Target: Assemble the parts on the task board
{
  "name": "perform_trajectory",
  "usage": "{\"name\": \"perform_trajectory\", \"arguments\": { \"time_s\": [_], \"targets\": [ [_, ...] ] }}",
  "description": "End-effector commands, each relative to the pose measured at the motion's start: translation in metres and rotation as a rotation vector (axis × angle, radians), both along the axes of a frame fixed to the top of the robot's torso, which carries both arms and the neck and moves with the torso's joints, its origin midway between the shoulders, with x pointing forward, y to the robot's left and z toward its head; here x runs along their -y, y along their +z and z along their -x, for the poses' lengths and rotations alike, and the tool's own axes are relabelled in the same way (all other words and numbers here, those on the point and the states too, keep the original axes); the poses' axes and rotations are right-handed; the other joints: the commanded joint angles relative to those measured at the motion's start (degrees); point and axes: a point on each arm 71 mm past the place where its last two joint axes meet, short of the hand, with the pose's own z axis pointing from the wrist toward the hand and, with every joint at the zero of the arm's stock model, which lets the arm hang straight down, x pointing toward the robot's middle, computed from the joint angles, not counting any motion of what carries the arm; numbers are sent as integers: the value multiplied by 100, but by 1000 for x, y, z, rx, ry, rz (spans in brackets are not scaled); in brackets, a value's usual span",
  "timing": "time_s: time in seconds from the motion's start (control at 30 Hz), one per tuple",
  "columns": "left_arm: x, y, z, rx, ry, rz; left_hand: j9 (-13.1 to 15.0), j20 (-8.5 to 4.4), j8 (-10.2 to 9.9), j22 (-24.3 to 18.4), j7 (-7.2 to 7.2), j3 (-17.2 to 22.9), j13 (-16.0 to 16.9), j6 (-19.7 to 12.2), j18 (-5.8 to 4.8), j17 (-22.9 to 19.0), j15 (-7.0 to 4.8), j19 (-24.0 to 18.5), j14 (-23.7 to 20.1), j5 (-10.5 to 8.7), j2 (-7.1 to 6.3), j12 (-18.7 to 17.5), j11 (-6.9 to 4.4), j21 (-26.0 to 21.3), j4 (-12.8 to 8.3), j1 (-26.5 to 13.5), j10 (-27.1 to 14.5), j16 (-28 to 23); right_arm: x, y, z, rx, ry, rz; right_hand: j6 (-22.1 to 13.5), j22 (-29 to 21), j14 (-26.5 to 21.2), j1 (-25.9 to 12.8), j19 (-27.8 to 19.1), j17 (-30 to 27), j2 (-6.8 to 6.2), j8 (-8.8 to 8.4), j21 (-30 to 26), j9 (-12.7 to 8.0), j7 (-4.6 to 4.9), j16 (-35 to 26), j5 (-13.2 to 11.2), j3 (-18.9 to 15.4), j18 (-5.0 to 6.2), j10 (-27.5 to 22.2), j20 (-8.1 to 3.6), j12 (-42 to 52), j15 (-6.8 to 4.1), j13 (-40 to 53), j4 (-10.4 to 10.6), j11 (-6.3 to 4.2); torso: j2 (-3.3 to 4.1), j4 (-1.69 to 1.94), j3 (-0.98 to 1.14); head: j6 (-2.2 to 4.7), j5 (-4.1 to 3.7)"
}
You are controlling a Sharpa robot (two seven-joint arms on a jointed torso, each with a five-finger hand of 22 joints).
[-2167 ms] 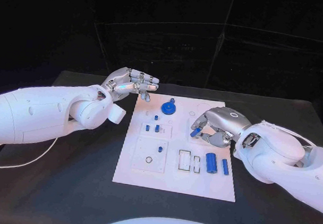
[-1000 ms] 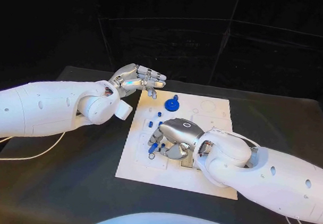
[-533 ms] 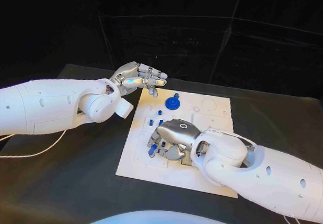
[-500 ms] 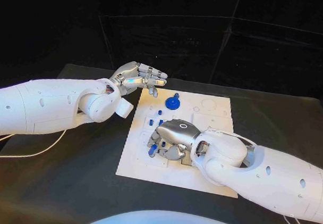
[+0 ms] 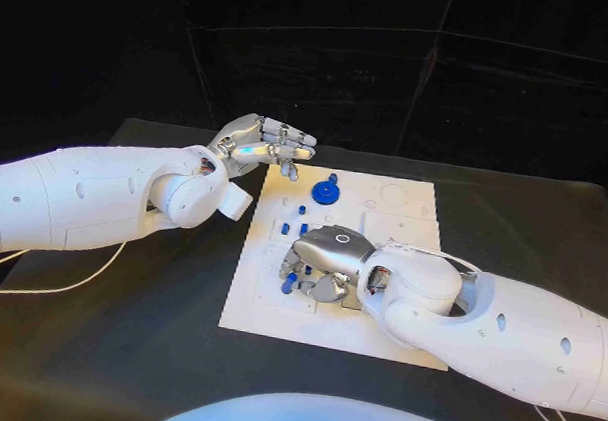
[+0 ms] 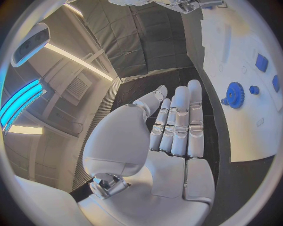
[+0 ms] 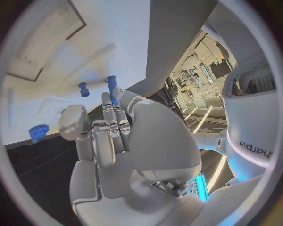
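Blue peg (image 5: 289, 282) sits pinched at the fingertips of the right hand (image 5: 324, 263), long axis roughly upright, tip directed down at the task board (image 5: 386, 341) directly beneath the hand, over its middle-left section. Right hand is far nearer than the left hand (image 5: 264, 146), which hovers off the board's far left corner, fingers extended and close together, empty. Target socket is covered by the right hand; whether the peg touches the board cannot be told. Blue gear (image 5: 326, 194) stands beyond the right hand.

head camera looking down, wrist cameras close behind hands — all share task board (image 5: 399, 205)
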Motion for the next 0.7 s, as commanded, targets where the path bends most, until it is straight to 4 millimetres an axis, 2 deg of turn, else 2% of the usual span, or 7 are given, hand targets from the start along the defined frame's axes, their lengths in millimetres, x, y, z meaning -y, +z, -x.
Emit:
{"name": "perform_trajectory", "arguments": {
  "time_s": [0.03,0.57,0.63,0.7],
  "targets": [
    [1,1,0,1,-10,10,-4,22,17,-7,29,-32,-7,-3,74,-7,15,-27,-35,-11,14,39,-8,-38,-8,44,-12,-24,1,-4,1,23,2,50,5,-3,596,-25,4,1507,6,22,20,2,42,16,19,38,-74,-10,33,-35,29,8,5,36,-1,0,-1,-4,-1],
    [1,1,0,1,-10,10,-4,22,17,-7,29,-32,-7,-3,74,-7,15,-27,-35,-11,14,39,-8,-38,-8,44,-12,-24,-6,-4,5,54,24,64,4,-20,596,-59,-15,1507,-29,14,14,0,40,16,18,32,-69,-11,41,-53,33,9,-3,38,-2,0,-3,-8,1],
    [1,1,0,1,-11,10,-4,22,17,-7,29,-32,-7,-3,74,-7,15,-27,-35,-11,14,39,-8,-38,-8,44,-12,-24,-6,-4,5,54,24,64,-46,-66,596,-120,-50,1507,-68,-20,-10,-13,55,16,21,18,-60,-57,50,-96,48,1,10,55,0,2,-3,-8,2],
    [1,1,0,0,-11,10,-4,22,17,-7,29,-32,-7,-3,74,-7,15,-27,-35,-11,14,39,-8,-38,-8,44,-12,-24,-7,-4,5,54,25,61,-238,-317,596,-302,-207,1507,-194,-119,-149,-54,108,16,52,-55,-18,-323,90,-258,122,-27,83,130,-1,2,-4,-9,3]
  ]
}}
